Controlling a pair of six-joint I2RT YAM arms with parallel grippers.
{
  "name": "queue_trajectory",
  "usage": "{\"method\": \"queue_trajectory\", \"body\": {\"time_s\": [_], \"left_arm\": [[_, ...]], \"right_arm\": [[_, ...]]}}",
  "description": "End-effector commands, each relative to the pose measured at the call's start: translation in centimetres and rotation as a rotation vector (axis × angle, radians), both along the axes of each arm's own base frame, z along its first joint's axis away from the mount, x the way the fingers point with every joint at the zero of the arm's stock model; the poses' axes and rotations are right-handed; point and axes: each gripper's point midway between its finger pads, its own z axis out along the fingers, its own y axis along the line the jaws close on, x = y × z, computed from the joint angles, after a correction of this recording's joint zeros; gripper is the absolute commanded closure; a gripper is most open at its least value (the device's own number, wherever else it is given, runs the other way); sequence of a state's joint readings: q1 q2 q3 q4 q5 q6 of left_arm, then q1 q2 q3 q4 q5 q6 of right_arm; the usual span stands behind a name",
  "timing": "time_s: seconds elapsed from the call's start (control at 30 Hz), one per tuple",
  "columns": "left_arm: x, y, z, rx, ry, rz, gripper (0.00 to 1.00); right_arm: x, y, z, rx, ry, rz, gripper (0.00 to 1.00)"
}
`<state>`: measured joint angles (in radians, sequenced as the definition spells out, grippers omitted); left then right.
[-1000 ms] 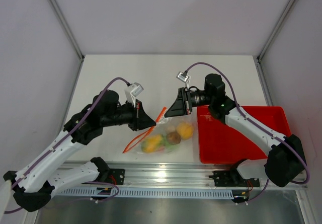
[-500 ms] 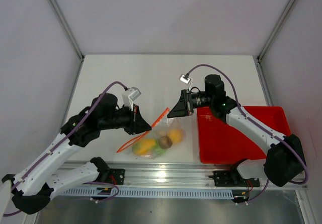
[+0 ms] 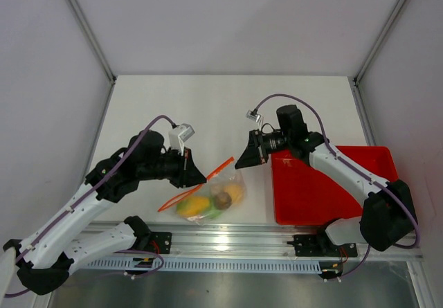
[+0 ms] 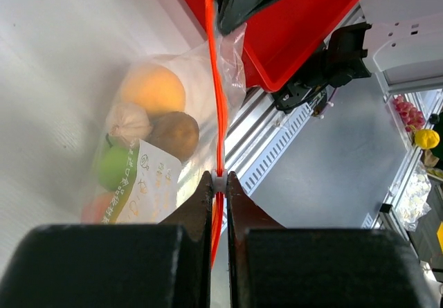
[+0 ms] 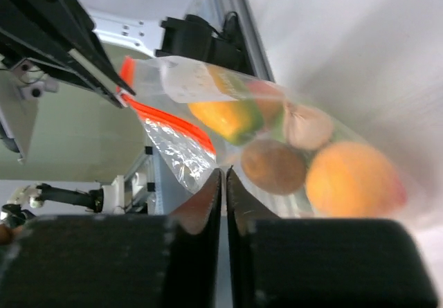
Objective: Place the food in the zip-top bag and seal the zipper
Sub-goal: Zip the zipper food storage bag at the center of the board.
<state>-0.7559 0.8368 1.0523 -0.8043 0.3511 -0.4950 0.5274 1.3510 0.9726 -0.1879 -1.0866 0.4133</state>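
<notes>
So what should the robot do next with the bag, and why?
Probably close the right gripper on the zipper's free end, then seal the part still open on the left gripper's other side: the fruit is in the bag, and the right gripper is empty, just beside the far corner.

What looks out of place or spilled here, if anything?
Nothing stands out. The food sits inside the zip-top bag, with no piece lying outside it. The left gripper pinches the zipper, which runs straight toward the right gripper.
</notes>
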Motion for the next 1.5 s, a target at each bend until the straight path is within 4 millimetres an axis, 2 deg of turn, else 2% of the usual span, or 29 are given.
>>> {"method": "queue_trajectory", "body": {"time_s": [0.0, 0.03, 0.13, 0.23, 0.33, 0.5, 0.77, 0.93, 1.03, 1.23, 1.47], "left_arm": [[-0.2, 0.1, -0.5, 0.013, 0.004, -0.022, 0.99], [-0.2, 0.0, -0.5, 0.012, 0.007, -0.025, 0.99], [-0.2, -0.3, -0.1, -0.004, -0.001, -0.04, 0.99], [-0.2, -0.6, 0.3, -0.018, -0.008, -0.058, 0.99], [-0.6, -1.0, 0.7, -0.039, -0.011, -0.089, 0.99], [-0.9, -1.1, 1.3, -0.062, -0.029, -0.117, 0.99], [-1.2, -1.1, 1.1, -0.062, -0.025, -0.13, 0.99], [-1.1, -1.2, 1.2, -0.065, -0.028, -0.128, 0.99], [-1.1, -1.2, 1.3, -0.066, -0.028, -0.127, 0.99], [-1.0, -1.4, 1.3, -0.067, -0.023, -0.128, 1.0], [-1.0, -1.4, 1.3, -0.065, -0.019, -0.128, 0.99]], "right_arm": [[0.8, -0.5, 0.6, -0.072, -0.083, 0.006, 0.88], [1.0, -0.6, 0.8, -0.079, -0.116, 0.006, 0.74], [1.9, -0.9, 2.8, -0.092, -0.171, -0.023, 0.49], [2.5, -0.6, 5.2, -0.059, -0.215, -0.028, 0.36], [2.7, -0.1, 6.4, -0.017, -0.233, 0.012, 0.3], [2.7, 0.4, 5.4, 0.007, -0.215, 0.083, 0.27], [0.8, 1.1, 5.3, 0.133, -0.155, 0.201, 0.31], [-0.3, 1.6, 5.0, 0.153, -0.113, 0.255, 0.46], [-1.2, 1.8, 4.8, 0.158, -0.104, 0.283, 0.5], [-1.4, 2.0, 4.4, 0.168, -0.092, 0.293, 0.65], [-1.5, 2.0, 4.2, 0.171, -0.083, 0.301, 0.73]]}}
